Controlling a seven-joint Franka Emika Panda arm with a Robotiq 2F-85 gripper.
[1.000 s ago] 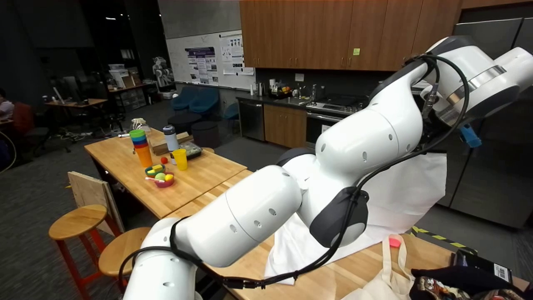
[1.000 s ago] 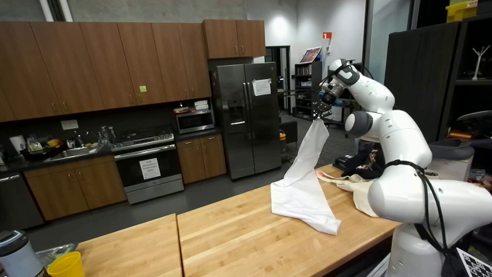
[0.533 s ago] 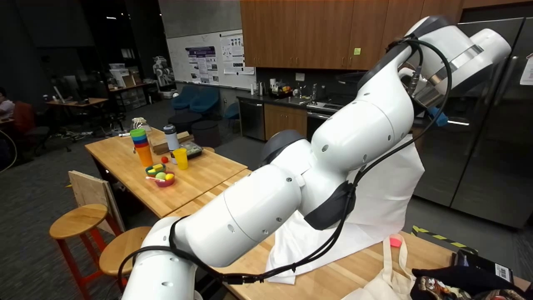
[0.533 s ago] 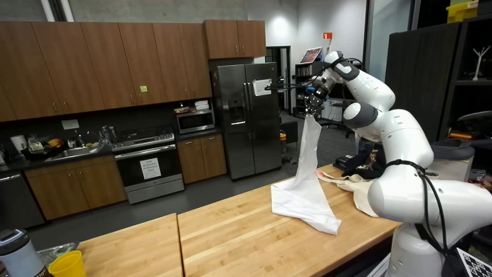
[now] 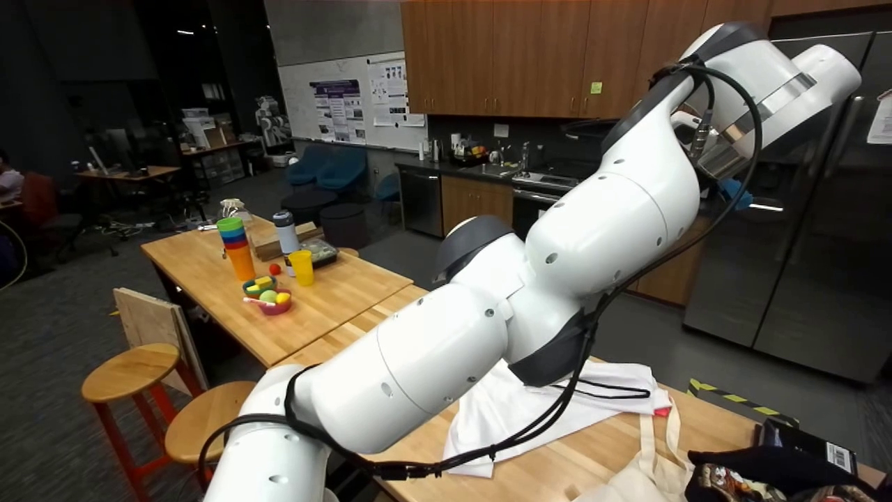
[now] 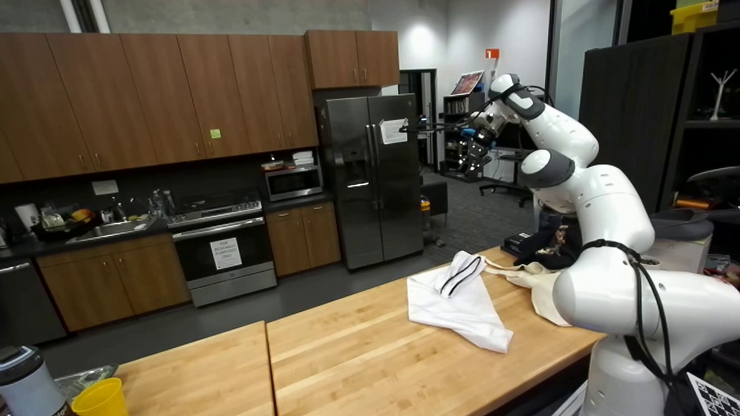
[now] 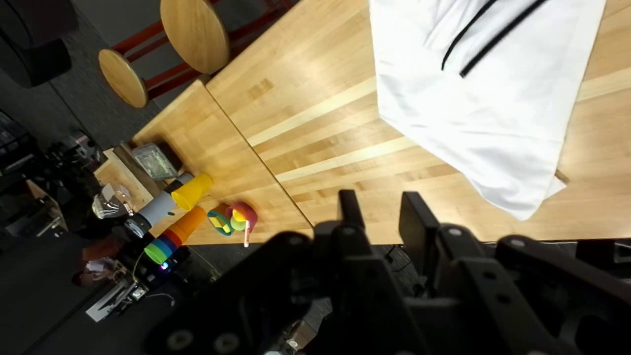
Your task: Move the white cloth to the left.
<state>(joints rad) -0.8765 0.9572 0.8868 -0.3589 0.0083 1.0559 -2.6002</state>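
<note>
The white cloth [image 6: 457, 315] lies crumpled on the wooden table, its far end folded back over itself with two black cord-like lines showing on top. In the wrist view the cloth [image 7: 483, 103] fills the upper right. Part of the cloth [image 5: 516, 411] is behind the arm in an exterior view. High above the table and apart from the cloth, my gripper [image 6: 472, 166] hangs in the air. The wrist view shows the gripper [image 7: 381, 197] with a gap between its fingers and nothing in it.
A cream tote bag [image 6: 543, 283] touches or nearly touches the cloth's far end, with dark fabric [image 6: 555, 245] behind it. Across the table seam stand a yellow cup [image 5: 302, 267], stacked cups [image 5: 237, 247], a bottle [image 5: 286, 237] and small bowls [image 5: 276, 301].
The gripper rose and shifted left as seen beside the fridge, the cloth hanging from it. Within the last half second its jaws parted and the cloth's raised part dropped onto the table.
</note>
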